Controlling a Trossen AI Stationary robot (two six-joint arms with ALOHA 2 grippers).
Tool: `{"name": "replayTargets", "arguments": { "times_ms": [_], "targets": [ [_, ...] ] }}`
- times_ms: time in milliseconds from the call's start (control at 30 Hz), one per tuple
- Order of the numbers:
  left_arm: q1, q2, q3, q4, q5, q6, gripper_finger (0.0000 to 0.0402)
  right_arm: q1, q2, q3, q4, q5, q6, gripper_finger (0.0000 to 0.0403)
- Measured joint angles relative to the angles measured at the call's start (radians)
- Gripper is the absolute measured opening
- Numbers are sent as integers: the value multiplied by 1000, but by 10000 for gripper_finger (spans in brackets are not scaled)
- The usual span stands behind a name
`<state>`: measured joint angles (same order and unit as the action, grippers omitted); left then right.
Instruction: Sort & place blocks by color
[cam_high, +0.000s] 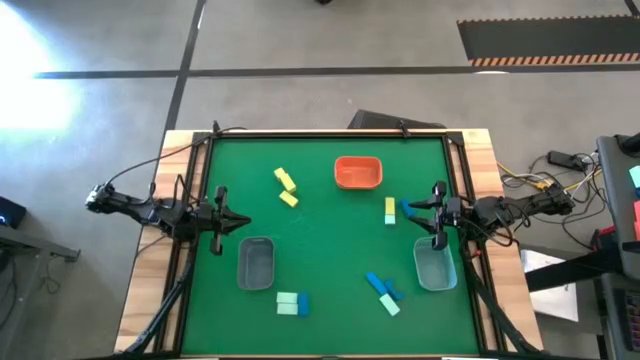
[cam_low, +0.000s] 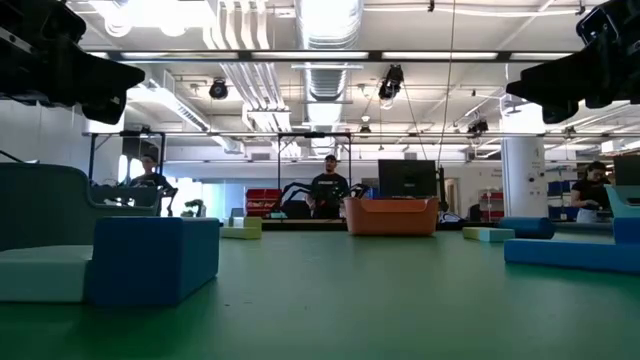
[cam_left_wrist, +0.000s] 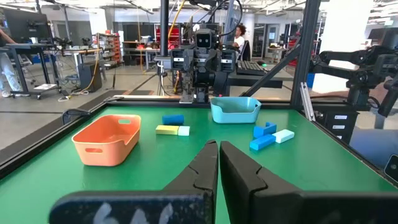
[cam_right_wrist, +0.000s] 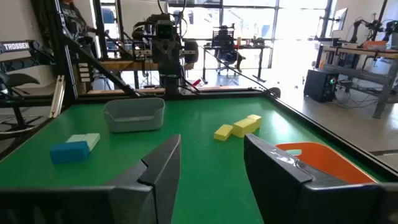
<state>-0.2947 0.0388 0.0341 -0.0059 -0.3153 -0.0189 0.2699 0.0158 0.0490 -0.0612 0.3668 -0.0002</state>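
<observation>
1. Blocks lie scattered around the orange tray (cam_high: 358, 172) on the green tabletop (cam_high: 330, 250): three yellow blocks (cam_high: 285, 186) on the left arm's side of it, a yellow block (cam_high: 390, 210) with a blue block (cam_high: 411, 209) on the other side, a blue-and-mint cluster (cam_high: 383, 291) and a mint-and-blue trio (cam_high: 292, 303) well nearer the front edge. No block is in a bin yet, so most of the sorting is ahead.
2. Right tool (cam_high: 437, 212), fingers partly open and empty, hovers just beside the blue block, between the tray and the bluish bin (cam_high: 436, 266). Risk: the yellow block sits close against the blue, so a descent could nudge or pinch both.
3. Left tool (cam_high: 243, 222), fingers pressed together and empty, waits behind the grey bin (cam_high: 256, 263). Risk: descending without opening would push a block away.
4. Touching bricks in the front cluster may come up as mixed colours.
</observation>
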Motion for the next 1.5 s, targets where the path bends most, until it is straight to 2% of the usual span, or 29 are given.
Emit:
{"name": "replayTargets", "arguments": {
  "times_ms": [967, 1033, 1367, 1500],
  "targets": [
    [0, 0, 0, 4, 0, 0, 0, 0, 0, -2, 18, 1, 0, 164],
    [0, 1, -4, 39, -1, 0, 0, 0, 0, -5, 39, 1, 0, 164],
    [0, 0, -3, 436, -4, -1, 0, 0, 0, -5, 98, 1, 0, 164],
    [0, 0, -1, 496, -14, 27, 0, 0, 0, -5, 100, 1, 0, 164]
  ]
}}
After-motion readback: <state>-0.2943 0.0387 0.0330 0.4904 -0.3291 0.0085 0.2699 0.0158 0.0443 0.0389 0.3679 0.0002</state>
